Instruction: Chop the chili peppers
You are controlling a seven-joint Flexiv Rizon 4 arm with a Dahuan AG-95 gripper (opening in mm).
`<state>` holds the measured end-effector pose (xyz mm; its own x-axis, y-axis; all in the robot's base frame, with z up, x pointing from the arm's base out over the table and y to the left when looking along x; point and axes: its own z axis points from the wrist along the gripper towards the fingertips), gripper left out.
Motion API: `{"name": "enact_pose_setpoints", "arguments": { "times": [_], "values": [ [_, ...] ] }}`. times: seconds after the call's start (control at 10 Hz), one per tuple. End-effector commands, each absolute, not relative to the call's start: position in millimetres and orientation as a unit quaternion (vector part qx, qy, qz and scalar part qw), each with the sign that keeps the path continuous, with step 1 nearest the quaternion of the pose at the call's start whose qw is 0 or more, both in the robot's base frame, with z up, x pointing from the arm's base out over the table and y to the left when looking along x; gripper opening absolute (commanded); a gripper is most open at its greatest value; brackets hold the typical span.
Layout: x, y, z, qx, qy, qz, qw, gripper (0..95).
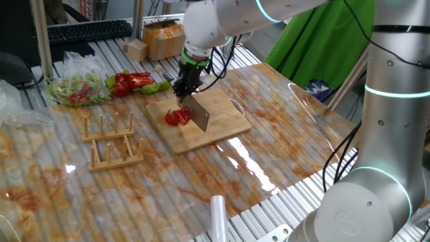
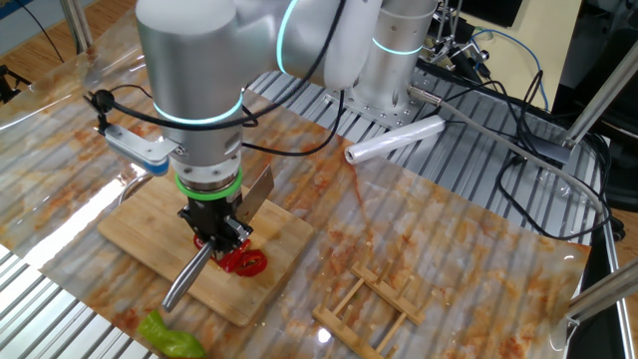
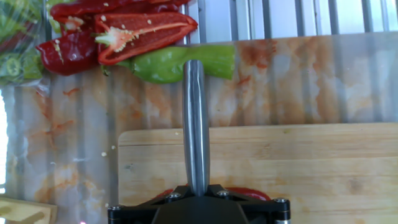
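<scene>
Red chili peppers (image 1: 177,117) lie on the wooden cutting board (image 1: 222,107), partly cut; they also show in the other fixed view (image 2: 243,262) and as a red sliver in the hand view (image 3: 249,193). My gripper (image 1: 185,86) is shut on a cleaver: its steel handle (image 3: 195,124) runs up the hand view, and its blade (image 1: 199,116) stands on the board right beside the peppers. In the other fixed view the gripper (image 2: 217,229) sits directly over the peppers and hides part of them.
A pile of red peppers (image 1: 131,82) and a green pepper (image 3: 180,62) lies off the board's far side, next to a bag of chopped vegetables (image 1: 77,89). A wooden rack (image 1: 111,141) stands left of the board. A plastic roll (image 2: 394,140) lies near the arm's base.
</scene>
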<state>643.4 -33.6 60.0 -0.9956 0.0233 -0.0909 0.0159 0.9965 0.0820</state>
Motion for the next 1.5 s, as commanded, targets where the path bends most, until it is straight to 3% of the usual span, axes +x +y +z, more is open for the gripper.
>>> {"name": "enact_pose_setpoints", "arguments": {
  "times": [0.1, 1.2, 1.5],
  "values": [
    [641, -35, 63, 0.009, 0.998, 0.036, 0.047, 0.0],
    [641, -46, 60, 0.005, 0.998, 0.038, 0.051, 0.0],
    [649, -34, 5, 0.005, 0.996, 0.047, 0.076, 0.0]
  ]
}}
